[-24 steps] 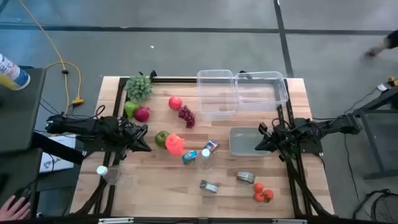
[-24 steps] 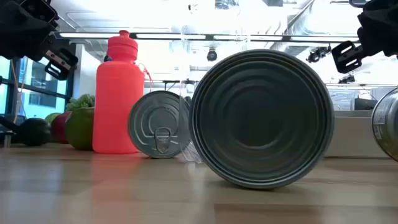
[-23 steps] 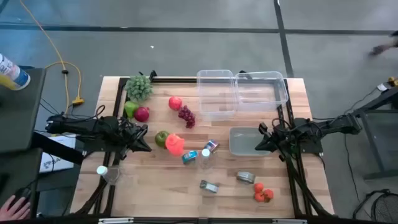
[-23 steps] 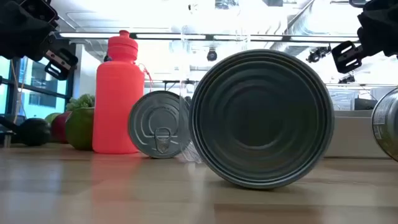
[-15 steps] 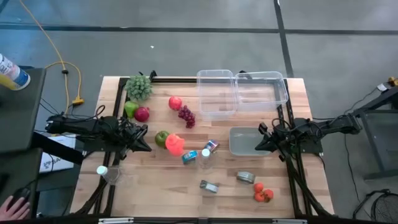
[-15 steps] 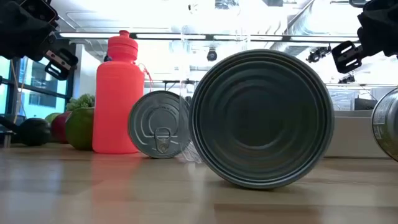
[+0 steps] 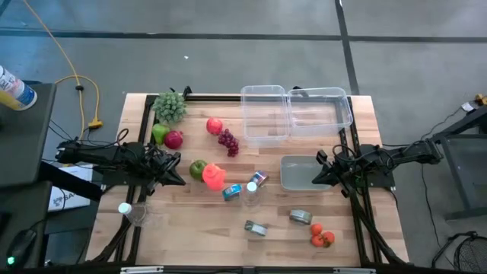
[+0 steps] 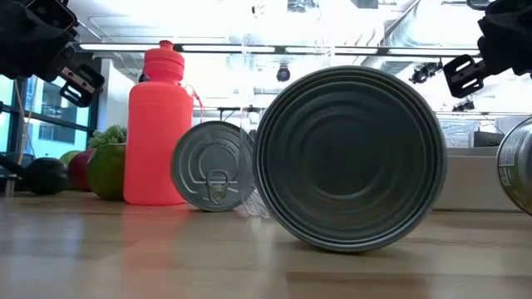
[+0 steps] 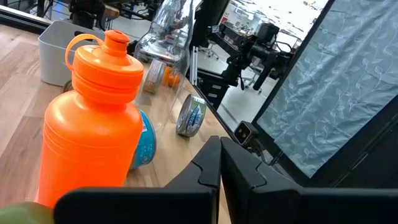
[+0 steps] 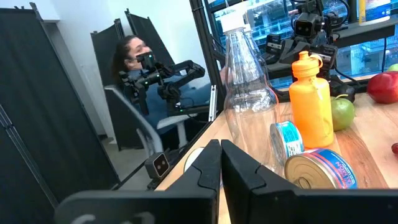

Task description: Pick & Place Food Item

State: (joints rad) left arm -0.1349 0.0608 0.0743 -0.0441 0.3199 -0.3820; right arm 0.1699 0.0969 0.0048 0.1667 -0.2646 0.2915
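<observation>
Food lies across the wooden table: a green leafy plant, a green pear (image 7: 159, 133), two red apples (image 7: 174, 139) (image 7: 214, 125), purple grapes (image 7: 227, 142), a green apple (image 7: 198, 168) and tomatoes (image 7: 322, 238). My left gripper (image 7: 177, 169) hovers at the table's left side, just left of the green apple and the orange bottle (image 7: 214, 177), fingers shut (image 9: 221, 163). My right gripper (image 7: 317, 177) hovers at the right side over the grey tray (image 7: 293, 172), fingers shut (image 10: 221, 163). Neither touches anything.
Two clear plastic containers (image 7: 265, 114) (image 7: 321, 109) stand at the far edge. Cans (image 7: 232, 191) (image 7: 258, 179) (image 7: 256, 227) (image 7: 301, 218) and a clear bottle (image 7: 251, 193) lie mid-table. Another bottle (image 7: 134, 212) sits near the left edge. Bare wood shows at the near left.
Both arms have kept still. A person's hand at the high view's lower left corner has drawn out of sight.
</observation>
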